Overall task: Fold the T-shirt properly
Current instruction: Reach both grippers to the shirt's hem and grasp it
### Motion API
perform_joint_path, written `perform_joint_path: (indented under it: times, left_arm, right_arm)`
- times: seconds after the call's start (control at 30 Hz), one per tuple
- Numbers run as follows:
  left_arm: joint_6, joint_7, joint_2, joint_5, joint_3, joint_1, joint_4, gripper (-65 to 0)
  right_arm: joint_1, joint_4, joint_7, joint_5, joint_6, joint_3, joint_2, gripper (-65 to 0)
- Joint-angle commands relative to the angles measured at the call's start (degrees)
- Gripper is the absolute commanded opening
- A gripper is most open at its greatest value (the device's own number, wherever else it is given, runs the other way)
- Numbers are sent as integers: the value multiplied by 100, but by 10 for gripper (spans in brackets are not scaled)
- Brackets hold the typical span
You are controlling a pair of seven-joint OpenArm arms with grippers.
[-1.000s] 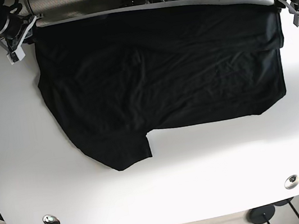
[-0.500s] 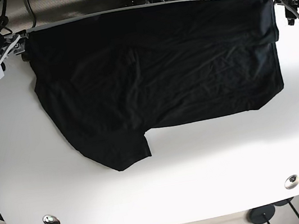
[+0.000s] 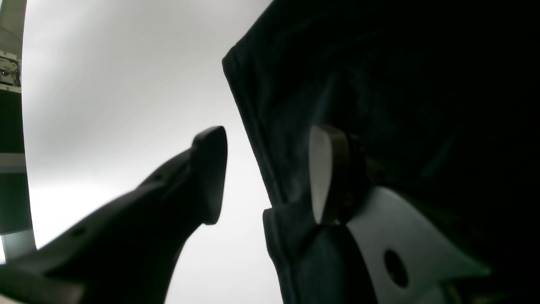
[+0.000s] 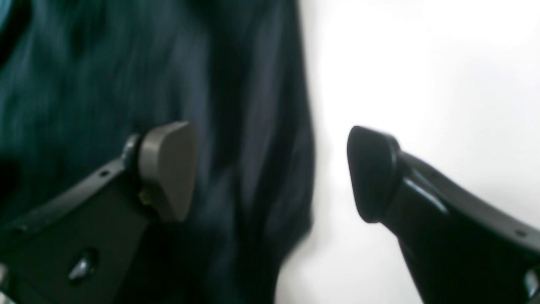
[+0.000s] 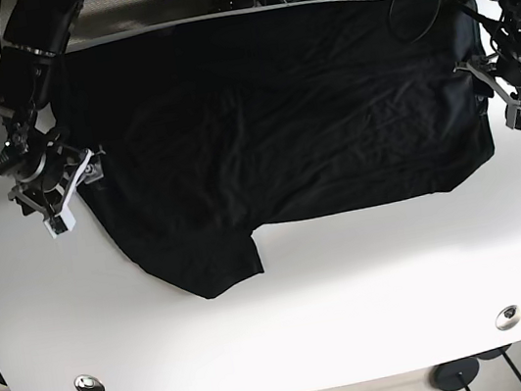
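- Shirt [image 5: 279, 123]: black tee, spread flat on the white table [image 5: 356, 299], filling the upper part from 9 to 3 o'clock. One sleeve pokes out toward 7 o'clock. Cloth looks wrinkled, single fold at most; cannot tell layers.
- Change: both arms were up at the far corners (10 and 2 o'clock) a sec ago. Now they've dropped down the shirt's side edges, to approx 9 and 3 o'clock.
- Shirt itself barely moved vs 0.5 s ago; the 3 o'clock edge looks a bit drawn in.
- Meaning, my read: top-corner work is over and arms are re-positioning for side-edge grasps, prob. to fold the shirt across or toward the near side. Fold not yet started.
- Right gripper [image 5: 59, 188] (base view's left): at the shirt's 9 o'clock edge. Wrist cam shows jaws wide apart, straddling the edge: grey pad [image 4: 166, 169] over cloth, black finger [image 4: 373, 173] over bare table. Holding nothing. View is motion-blurred, so contact w/ cloth is unclear.
- Left gripper [image 5: 513, 96] (base view's right): at the 3 o'clock edge. Jaws only part open here, w/ the hem [image 3: 270, 169] hanging between the pale pad [image 3: 320, 173] and the dark finger [image 3: 209, 173]. Pad sits v. close to the cloth, maybe touching; not clamped.
- Next needs: close on the edges evenly, both sides, else the fold skews.
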Motion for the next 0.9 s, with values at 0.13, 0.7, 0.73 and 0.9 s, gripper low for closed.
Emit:
perform_joint_path:
  times: [0.13,0.7,0.73,0.9]
  left_arm:
    - [34,-165,-59,-63,58,-1170,-731,-363]
    - [1111,-2002,-350,333,743,-2128,-2990,-357]
    - [1111,-2011,-358,333,673,-2128,-3078,-356]
    - [1111,-1994,-420,491,471,-2357,-3491,-222]
  right_arm:
    - [1417,-1577,936,-512,-7,-7,134,-125]
    - [1804,-4284,3178,-767,-7,-728,116,-216]
    - [1716,-4126,3090,-767,-7,-728,63,-225]
    - [1628,-3942,2985,-767,-7,-728,2,-336]
